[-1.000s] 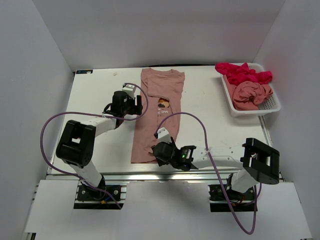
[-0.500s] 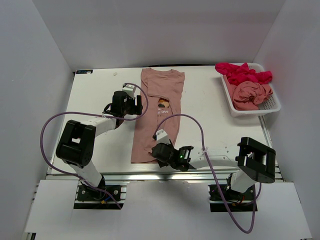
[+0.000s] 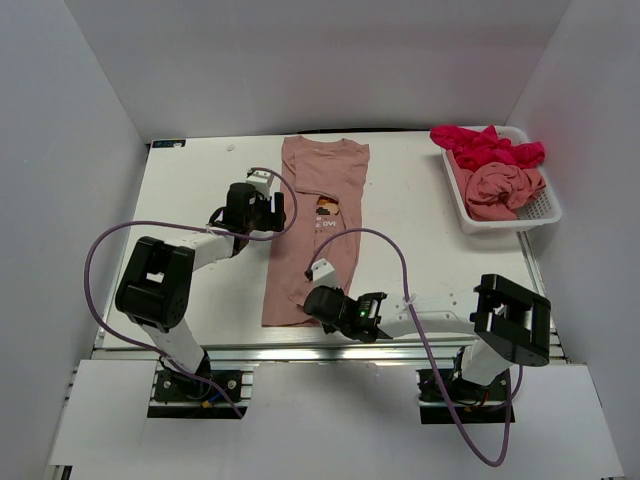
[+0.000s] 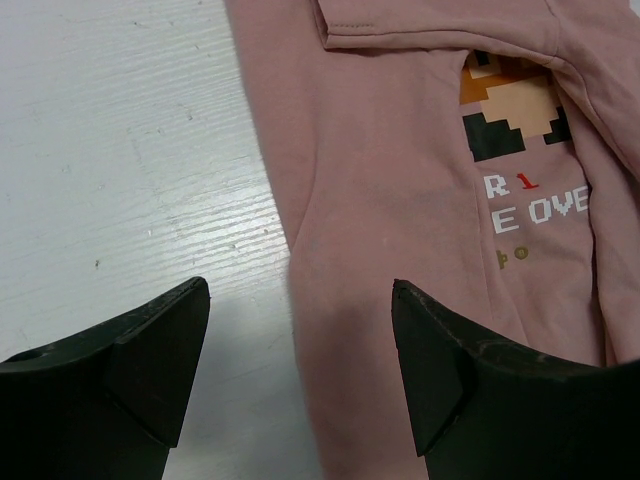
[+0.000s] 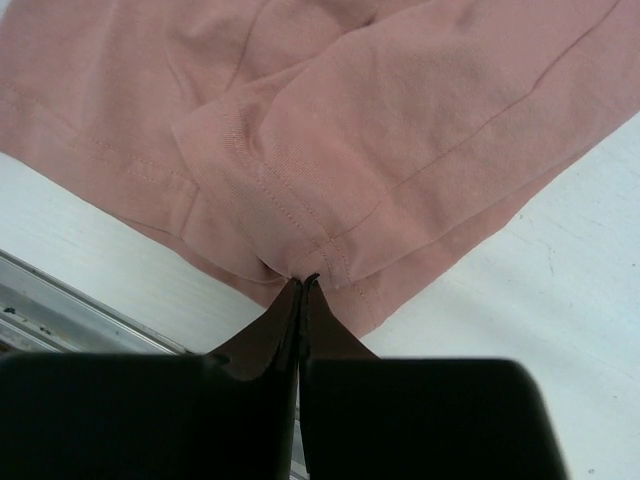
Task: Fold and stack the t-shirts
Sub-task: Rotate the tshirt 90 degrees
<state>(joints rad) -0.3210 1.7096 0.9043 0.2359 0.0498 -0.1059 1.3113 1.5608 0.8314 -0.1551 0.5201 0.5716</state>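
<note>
A salmon-pink t-shirt [image 3: 318,205] with a pixel-art print [image 3: 327,207] lies folded lengthwise on the white table, collar at the far end. My right gripper [image 3: 312,303] sits at the shirt's near hem. In the right wrist view its jaws [image 5: 302,282] are shut, pinching a puckered corner of the hem [image 5: 300,225]. My left gripper [image 3: 280,212] hovers at the shirt's left edge, halfway along. In the left wrist view it is open [image 4: 298,290], straddling that edge of the shirt [image 4: 400,170], with nothing between its fingers. More t-shirts, one magenta [image 3: 485,147] and one pink [image 3: 503,188], fill the basket.
A white mesh basket [image 3: 543,214] stands at the table's far right. The table's metal front rail [image 5: 60,300] runs just below the shirt's hem. Purple cables [image 3: 380,232] loop over both arms. White walls close in the table on three sides.
My right gripper slid slightly left onto the near hem and its jaws closed on the fabric. The left gripper has stayed open in the same spot.
</note>
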